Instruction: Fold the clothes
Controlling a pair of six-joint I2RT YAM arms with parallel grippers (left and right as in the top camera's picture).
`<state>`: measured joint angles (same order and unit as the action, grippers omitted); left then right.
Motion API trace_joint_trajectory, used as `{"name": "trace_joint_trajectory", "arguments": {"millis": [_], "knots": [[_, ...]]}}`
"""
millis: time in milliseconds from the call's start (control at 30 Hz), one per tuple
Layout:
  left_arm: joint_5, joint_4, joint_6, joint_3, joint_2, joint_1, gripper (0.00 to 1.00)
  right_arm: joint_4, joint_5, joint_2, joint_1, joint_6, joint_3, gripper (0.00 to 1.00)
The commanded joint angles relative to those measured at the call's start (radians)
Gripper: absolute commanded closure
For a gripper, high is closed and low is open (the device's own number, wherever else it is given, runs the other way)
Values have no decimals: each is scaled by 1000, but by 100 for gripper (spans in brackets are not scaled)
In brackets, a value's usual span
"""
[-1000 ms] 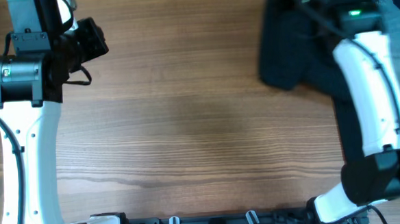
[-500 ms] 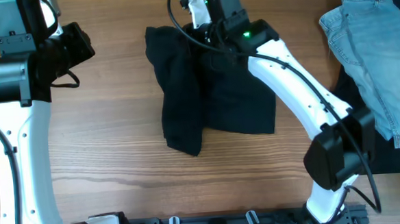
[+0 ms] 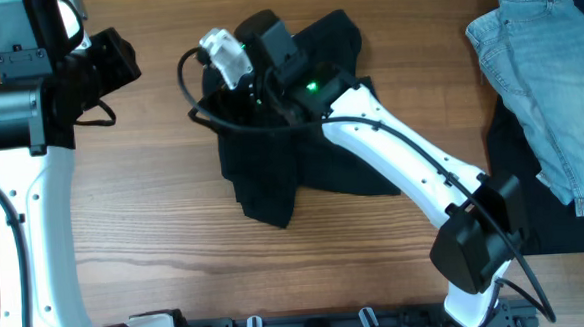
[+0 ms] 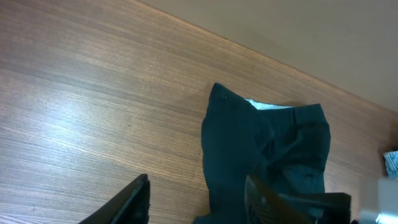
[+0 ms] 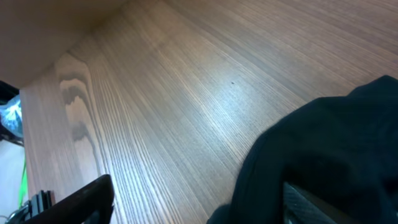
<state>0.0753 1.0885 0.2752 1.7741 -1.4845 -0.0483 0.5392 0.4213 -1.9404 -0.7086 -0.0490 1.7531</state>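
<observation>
The black shorts (image 3: pixel 273 184) lie crumpled on the wooden table, slightly left of the middle, one part bunched toward the far edge. My right arm (image 3: pixel 391 148) reaches across them from the near right, its head over their far-left corner. In the right wrist view my right gripper (image 5: pixel 199 186) is open, jaws wide apart, with the edge of the shorts (image 5: pixel 336 143) lying by the right jaw. My left gripper (image 3: pixel 126 57) hangs at the far left, apart from the cloth. Its wrist view shows the left gripper (image 4: pixel 198 180) open and empty, the shorts (image 4: pixel 261 149) lying beyond it.
Light-blue jeans (image 3: pixel 543 80) lie at the far right, on top of another black garment (image 3: pixel 518 182). Bare wood table (image 3: pixel 155 221) shows to the left and in front of the shorts. The right arm's base (image 3: pixel 472 254) stands at the near right.
The right arm swung from the far right to the middle, bringing the shorts with it, then its jaws opened and the cloth dropped. The left jaws spread wider.
</observation>
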Motion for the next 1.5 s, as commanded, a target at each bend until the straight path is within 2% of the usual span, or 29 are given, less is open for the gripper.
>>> {"name": "trace_joint_trajectory", "arguments": {"millis": [0, 100, 167, 267, 300, 367, 467, 533, 733, 833, 1033, 1167, 1333, 1433, 1467], "knots": [[-2, -4, -6, 13, 0, -16, 44, 2, -63, 16, 77, -61, 14, 16], [6, -15, -6, 13, -2, -16, 39, 1, -63, 65, 173, -105, 14, 12], [63, -43, -6, 13, -10, -3, 37, -3, -63, 99, 245, -115, 14, 10], [79, -131, -75, 13, -66, 87, 36, 10, -63, 121, 380, -138, 14, 9], [9, -193, -112, 13, -145, 181, 36, 51, -64, 118, 458, -137, 14, 9], [-63, -233, -120, 13, -214, 241, 34, 90, -64, 118, 510, -136, 14, 9], [-74, -310, -215, 13, -363, 336, 28, 151, -67, 118, 593, -119, 14, 7], [-108, -354, -225, 13, -443, 382, 22, 192, -67, 118, 634, -95, 14, 7], [-186, -488, -314, 13, -596, 441, 7, 296, -67, 118, 708, -36, 14, 7], [-195, -533, -351, 13, -639, 439, 5, 323, -75, 118, 708, -16, 14, 7], [-261, -528, -377, 13, -705, 426, 4, 336, -75, 118, 708, -3, 13, 7], [-260, -504, -377, 13, -721, 426, 9, 335, -75, 118, 708, -3, 13, 7], [-260, -464, -403, 12, -723, 421, 27, 341, -75, 118, 708, -3, 13, 7], [-259, -460, -402, 12, -723, 417, 49, 342, -75, 118, 708, -3, 13, 7], [-259, -455, -402, 12, -723, 417, 53, 342, -75, 118, 708, -3, 13, 7]]}}
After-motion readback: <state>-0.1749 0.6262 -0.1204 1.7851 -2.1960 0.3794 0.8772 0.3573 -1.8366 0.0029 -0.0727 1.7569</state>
